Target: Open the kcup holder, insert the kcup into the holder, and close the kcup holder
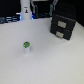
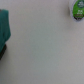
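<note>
Here the kcup (image 1: 26, 46) stands well apart from the claw, whose opening is unseen.

Looks like a robot lab/test bench, not a home: plain white tabletop (image 1: 45, 62) w/ only a kcup (image 1: 26, 46) & black kcup holder (image 1: 63, 26) staged on it, white arm base (image 1: 26, 11) mounted at far edge, dark blurry clutter behind.

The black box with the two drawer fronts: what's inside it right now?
Nothing inside shows: the kcup holder has both fronts shut, hiding its interior. The kcup stands apart on the table.
</note>
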